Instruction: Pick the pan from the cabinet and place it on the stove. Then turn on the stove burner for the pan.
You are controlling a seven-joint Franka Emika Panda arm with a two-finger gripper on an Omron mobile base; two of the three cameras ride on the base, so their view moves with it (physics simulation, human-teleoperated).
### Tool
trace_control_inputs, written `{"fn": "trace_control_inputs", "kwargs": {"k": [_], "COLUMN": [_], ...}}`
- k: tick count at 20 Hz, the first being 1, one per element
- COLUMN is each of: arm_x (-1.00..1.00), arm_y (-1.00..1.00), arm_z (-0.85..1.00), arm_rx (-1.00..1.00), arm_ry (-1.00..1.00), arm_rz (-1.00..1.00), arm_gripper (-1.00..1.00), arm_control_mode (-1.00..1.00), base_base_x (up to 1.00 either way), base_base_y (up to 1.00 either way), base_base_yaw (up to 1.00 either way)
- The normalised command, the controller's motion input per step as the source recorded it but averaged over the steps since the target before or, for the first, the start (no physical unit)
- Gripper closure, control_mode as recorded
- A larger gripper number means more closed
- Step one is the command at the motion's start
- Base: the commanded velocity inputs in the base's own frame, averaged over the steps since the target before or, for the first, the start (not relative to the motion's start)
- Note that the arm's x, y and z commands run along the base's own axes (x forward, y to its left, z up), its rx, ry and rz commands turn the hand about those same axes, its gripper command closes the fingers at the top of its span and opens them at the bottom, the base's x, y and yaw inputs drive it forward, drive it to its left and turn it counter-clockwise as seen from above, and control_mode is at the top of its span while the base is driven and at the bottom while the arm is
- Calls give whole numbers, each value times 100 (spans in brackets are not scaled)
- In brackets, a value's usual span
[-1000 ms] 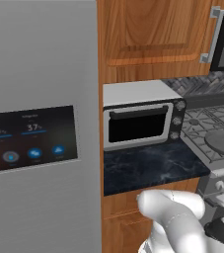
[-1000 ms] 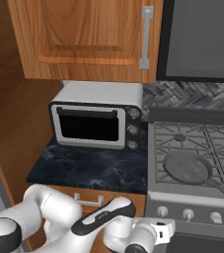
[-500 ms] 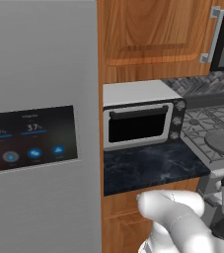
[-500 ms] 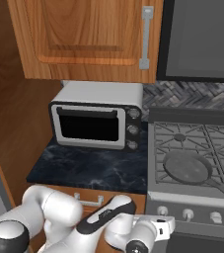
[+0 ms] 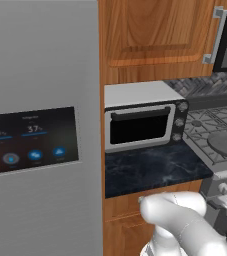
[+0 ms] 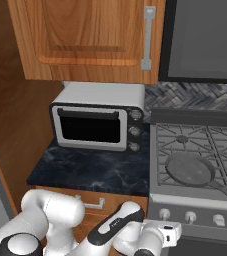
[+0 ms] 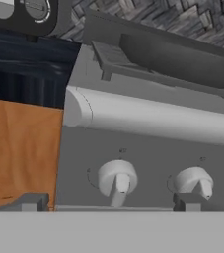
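The pan [image 6: 190, 170] rests flat on the front left grate of the stove [image 6: 205, 202], its thin handle pointing toward the front right. From the hand view, the pan [image 7: 182, 59] is a dark shape above the stove's rounded front edge [image 7: 148, 118]. My gripper [image 7: 108, 202] is open and empty, low in front of the stove. It is level with the knob row and faces the leftmost knob [image 7: 117, 180]; a second knob [image 7: 195, 182] is to its right. My hand [image 6: 165, 236] hangs level with the knobs [image 6: 164, 215]. The cabinet [image 6: 90, 40] door is shut.
A silver toaster oven [image 6: 97, 122] stands on the dark marble counter [image 6: 90, 170] left of the stove. Below the counter is a wooden drawer with a horizontal handle [image 6: 92, 202]. A tall grey fridge [image 5: 35, 130] takes up the left side.
The hand has shifted slightly right and closer to the knob row. The jaws stay open. Pan, cabinet door and toaster oven have not moved.
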Motion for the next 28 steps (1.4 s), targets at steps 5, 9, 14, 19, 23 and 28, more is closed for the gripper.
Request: {"fn": "trace_control_inputs", "kwargs": {"k": [5, 9, 14, 19, 23, 28], "arm_x": [5, 12, 12, 11, 8, 6], "arm_y": [-8, 0, 0, 0, 0, -3], "arm_z": [-12, -11, -9, -7, -12, -11], "arm_rx": [1, 0, 0, 1, 0, 1], "arm_ry": [-2, -1, -1, -1, -1, -1], "arm_rz": [0, 0, 0, 0, 0, 0], "arm_gripper": [-100, -100, -100, -100, -100, -100], "arm_control_mode": [-100, -100, -100, -100, -100, -100], "base_base_x": [0, 0, 0, 0, 0, 0], "base_base_y": [0, 0, 0, 0, 0, 0], "base_base_yaw": [0, 0, 0, 0, 0, 0]}}
